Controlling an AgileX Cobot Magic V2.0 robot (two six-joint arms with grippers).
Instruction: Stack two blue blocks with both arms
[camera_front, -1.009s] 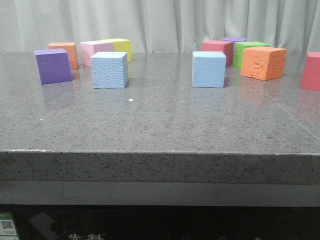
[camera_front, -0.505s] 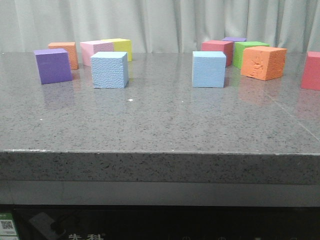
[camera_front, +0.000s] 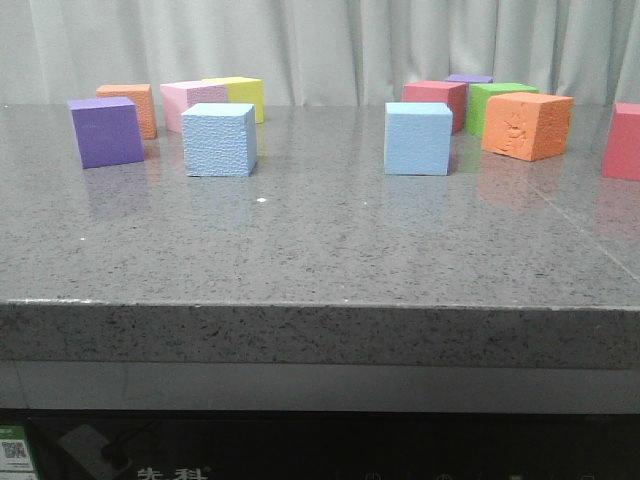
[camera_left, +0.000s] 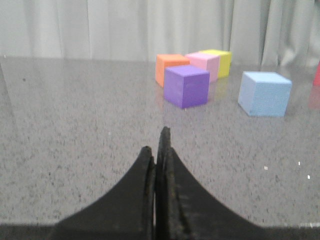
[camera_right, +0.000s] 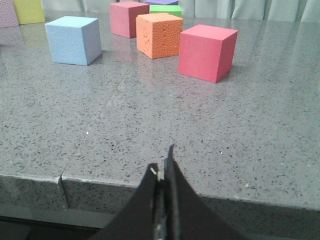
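Note:
Two light blue blocks stand apart on the grey stone table (camera_front: 320, 250). The pebbled blue block (camera_front: 219, 140) is at the left, also in the left wrist view (camera_left: 264, 93). The smoother blue block (camera_front: 418, 138) is right of centre, also in the right wrist view (camera_right: 73, 40). My left gripper (camera_left: 156, 145) is shut with nothing in it, well short of the blocks. My right gripper (camera_right: 162, 162) is shut and empty, hanging over the table's front edge. Neither arm shows in the front view.
A purple cube (camera_front: 106, 131) sits left of the pebbled block, with orange (camera_front: 130, 107), pink (camera_front: 190, 103) and yellow (camera_front: 240, 97) cubes behind. At the right stand a red cube (camera_front: 436, 102), a green cube (camera_front: 500, 105), an orange cube (camera_front: 526, 125) and another red one (camera_front: 622, 141).

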